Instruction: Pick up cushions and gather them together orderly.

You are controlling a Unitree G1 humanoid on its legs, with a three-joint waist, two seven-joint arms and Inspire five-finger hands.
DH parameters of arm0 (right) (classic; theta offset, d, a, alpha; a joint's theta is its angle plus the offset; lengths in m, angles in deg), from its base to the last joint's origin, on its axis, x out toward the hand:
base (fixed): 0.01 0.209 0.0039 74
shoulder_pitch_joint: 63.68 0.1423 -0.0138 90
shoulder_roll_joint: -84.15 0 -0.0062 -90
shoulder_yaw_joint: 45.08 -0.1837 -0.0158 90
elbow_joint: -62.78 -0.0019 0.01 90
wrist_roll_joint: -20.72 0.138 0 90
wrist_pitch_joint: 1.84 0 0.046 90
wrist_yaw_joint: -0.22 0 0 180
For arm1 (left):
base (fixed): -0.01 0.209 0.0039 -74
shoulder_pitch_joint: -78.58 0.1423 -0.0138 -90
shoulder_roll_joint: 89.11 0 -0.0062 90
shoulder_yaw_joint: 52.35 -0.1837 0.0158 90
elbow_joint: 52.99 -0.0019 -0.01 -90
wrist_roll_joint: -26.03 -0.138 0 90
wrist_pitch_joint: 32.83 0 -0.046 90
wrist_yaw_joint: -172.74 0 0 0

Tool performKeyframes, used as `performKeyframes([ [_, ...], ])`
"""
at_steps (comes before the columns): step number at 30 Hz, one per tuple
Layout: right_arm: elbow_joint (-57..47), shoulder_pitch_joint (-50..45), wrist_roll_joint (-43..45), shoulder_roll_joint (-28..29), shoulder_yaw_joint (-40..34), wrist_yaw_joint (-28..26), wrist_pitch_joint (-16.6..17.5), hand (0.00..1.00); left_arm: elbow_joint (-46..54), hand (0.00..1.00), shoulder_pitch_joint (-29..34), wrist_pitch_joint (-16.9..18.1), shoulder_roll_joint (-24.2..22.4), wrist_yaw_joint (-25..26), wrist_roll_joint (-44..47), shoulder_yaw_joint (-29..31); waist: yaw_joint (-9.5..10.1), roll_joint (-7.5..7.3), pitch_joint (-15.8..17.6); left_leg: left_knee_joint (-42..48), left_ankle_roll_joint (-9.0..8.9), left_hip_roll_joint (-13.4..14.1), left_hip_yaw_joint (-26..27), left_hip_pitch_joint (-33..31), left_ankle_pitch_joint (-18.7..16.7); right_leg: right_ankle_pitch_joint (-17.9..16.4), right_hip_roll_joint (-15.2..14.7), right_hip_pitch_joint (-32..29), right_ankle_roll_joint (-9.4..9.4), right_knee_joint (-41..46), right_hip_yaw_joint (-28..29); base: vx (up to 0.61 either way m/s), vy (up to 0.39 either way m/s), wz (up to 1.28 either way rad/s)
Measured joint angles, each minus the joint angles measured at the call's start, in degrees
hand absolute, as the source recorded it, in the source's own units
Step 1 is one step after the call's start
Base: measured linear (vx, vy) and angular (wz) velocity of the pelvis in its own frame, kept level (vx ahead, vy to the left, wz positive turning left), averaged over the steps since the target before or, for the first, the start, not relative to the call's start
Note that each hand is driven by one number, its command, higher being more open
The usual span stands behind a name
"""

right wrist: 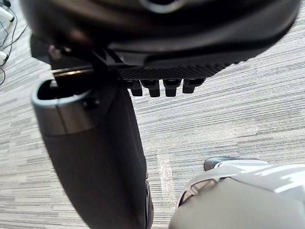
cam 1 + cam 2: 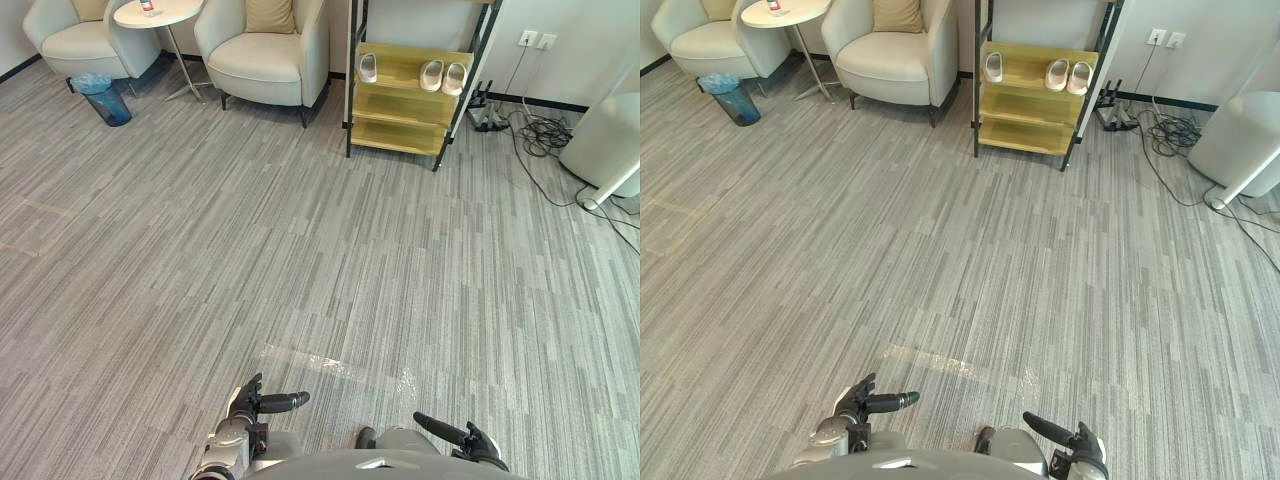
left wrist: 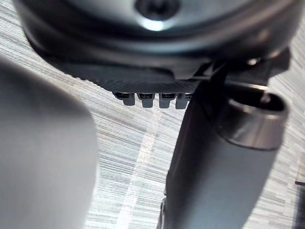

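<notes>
Left eye: two cushions, both far off. Tan cushion [image 2: 270,15] at 11 o'clock stands on edge against the back of the near armchair [image 2: 262,62], face turned toward me at 6 o'clock. Its top is cut by the frame, so I can't call its long axis. Second cushion [image 2: 90,8] is at 10 o'clock on the far-left armchair [image 2: 75,42]. I see just a corner of it, so orientation isn't readable. The two are well apart, with a round side table [image 2: 155,15] between the chairs and a blue bin [image 2: 106,98] on the floor just in front of the left one. Yellow shelf rack [image 2: 408,100] at 12–1 o'clock has pale slippers [image 2: 432,74] on its top shelf. Cables [image 2: 545,132] and wall sockets [image 2: 536,40] sit at 2 o'clock. Floor [image 2: 300,230] is grey streaked carpet with a pale strip [image 2: 300,358] near 6 o'clock. Left hand [image 2: 248,400] is at 7 o'clock and right hand [image 2: 470,442] at 5 o'clock. Both are low, thumbs pointing in toward each other, nowhere near either cushion.

Right eye: same layout, plus a bit more of the white rounded base [image 2: 1240,140] at 3 o'clock.

Left wrist: this gives me the finger detail the eye views don't resolve. Fingers [image 3: 145,98] lie in an even row, relaxed, and thumb [image 3: 224,162] stands clear. Nothing is held, and carpet shows past them.

Right wrist: fingers [image 1: 164,87] lie in a loose row and thumb [image 1: 100,157] sticks out. The hand is empty over bare carpet.
</notes>
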Motion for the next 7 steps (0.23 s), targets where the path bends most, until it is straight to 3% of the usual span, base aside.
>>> performKeyframes([
  [2, -0.1, 0.0, 0.0, 1.2, -0.1, -0.1, 0.0, 1.0, 0.0, 1.0, 0.0, -0.1, 1.0, 0.0, 0.0, 0.1, 0.02, -1.85, -0.2, -1.3, 0.34, -1.1, 0.9, 0.7, 0.0, 0.1, -1.3, 0.3, 0.55, -0.8, 0.3, 0.12, 0.08, -0.05],
  [4, -0.1, 0.0, 0.0, 1.7, -0.2, 0.0, 0.0, 1.0, -0.1, 1.0, 0.1, -0.1, 1.3, 0.0, 0.0, 0.1, 0.09, -2.57, -0.4, -2.6, 0.68, -1.8, 1.3, 1.7, 0.2, 0.1, -1.8, 0.6, 0.84, -1.2, 0.6, 0.1, 0.053, -0.1],
  [7, -0.1, -0.3, 0.0, 1.9, -1.2, 0.0, 0.0, 1.0, -0.1, 1.0, 0.8, -0.1, 1.1, -0.1, 0.0, -0.2, 0.09, -2.2, -0.8, -6.3, 1.02, -2.8, 2.5, 5.8, 0.8, 0.2, -2.2, 3.1, 1.24, -2.8, 1.5, 0.06, 0.011, -0.15],
])
